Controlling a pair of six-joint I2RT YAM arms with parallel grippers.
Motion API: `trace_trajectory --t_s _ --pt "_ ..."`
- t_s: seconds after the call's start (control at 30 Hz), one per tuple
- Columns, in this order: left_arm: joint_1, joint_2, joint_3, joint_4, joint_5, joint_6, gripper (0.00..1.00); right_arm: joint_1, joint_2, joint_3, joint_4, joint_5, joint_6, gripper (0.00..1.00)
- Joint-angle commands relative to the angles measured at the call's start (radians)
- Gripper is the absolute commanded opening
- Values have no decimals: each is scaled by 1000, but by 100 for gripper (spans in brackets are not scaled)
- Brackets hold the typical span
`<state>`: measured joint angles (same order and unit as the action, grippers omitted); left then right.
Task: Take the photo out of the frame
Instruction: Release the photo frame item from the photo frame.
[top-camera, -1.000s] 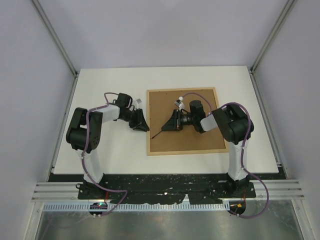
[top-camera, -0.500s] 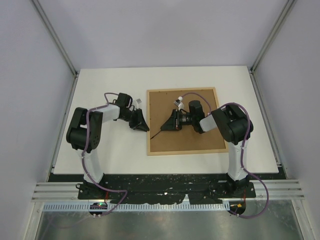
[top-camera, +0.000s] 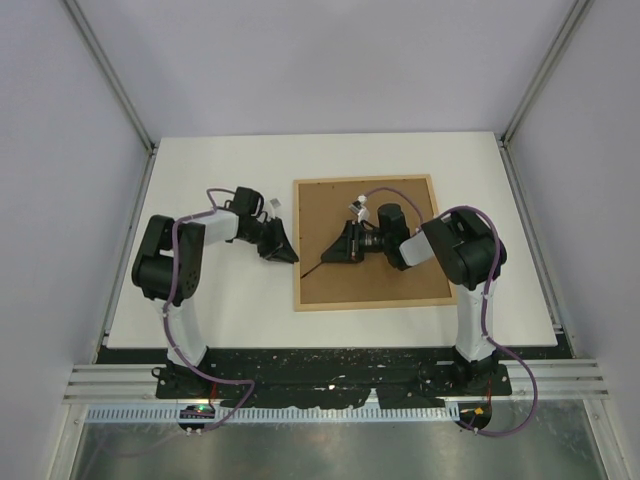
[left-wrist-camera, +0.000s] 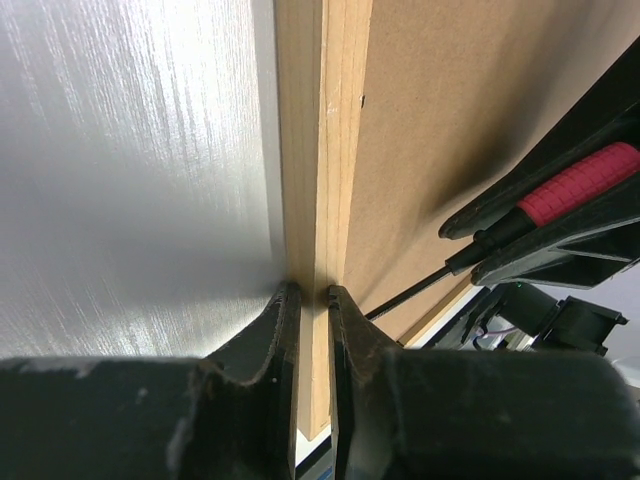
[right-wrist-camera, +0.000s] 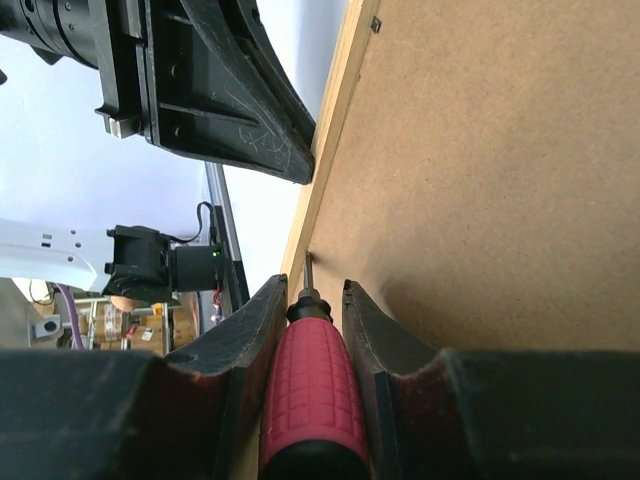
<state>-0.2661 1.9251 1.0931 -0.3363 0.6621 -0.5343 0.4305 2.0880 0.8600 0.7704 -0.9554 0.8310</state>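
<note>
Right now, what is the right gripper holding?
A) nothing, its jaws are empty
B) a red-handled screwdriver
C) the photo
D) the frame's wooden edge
B: in the right wrist view, the right gripper has its fingers closed on either side of the red-handled screwdriver. The tool's tip sits where the brown back of the frame meets its wood strip.

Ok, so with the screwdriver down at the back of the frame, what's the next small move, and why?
Probably nudge the screwdriver tip under the backing board's edge and lever gently. The right gripper holds it with the tip at the seam between board and frame, the left gripper grips the frame's edge to steady it, and the board hides the photo.
</note>
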Motion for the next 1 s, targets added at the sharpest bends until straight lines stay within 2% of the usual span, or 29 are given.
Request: trace_trajectory --t_s 0.0,0.13,0.2,0.37,0.47,0.73,0.97 --pt "-28 40 -64 19 -159 -3 0 105 -31 -21 -75 -2 -15 8" --pt "-27 22 -70 22 -182 -6 0 123 -107 83 -299 26 -68 8" --pt "-27 17 -68 20 -188 -4 0 146 -129 173 -568 66 -182 8" --pt "-24 14 -61 22 -197 -10 0 209 -169 375 -911 138 -323 8" --pt "-24 8 -65 22 -202 -12 0 255 -172 479 -1008 136 -345 8" --pt "-24 -8 -73 23 -213 -15 0 343 -131 612 -1160 176 -360 8" --pt "-24 -17 -73 25 -203 -16 0 332 -103 738 -1232 198 -389 8"
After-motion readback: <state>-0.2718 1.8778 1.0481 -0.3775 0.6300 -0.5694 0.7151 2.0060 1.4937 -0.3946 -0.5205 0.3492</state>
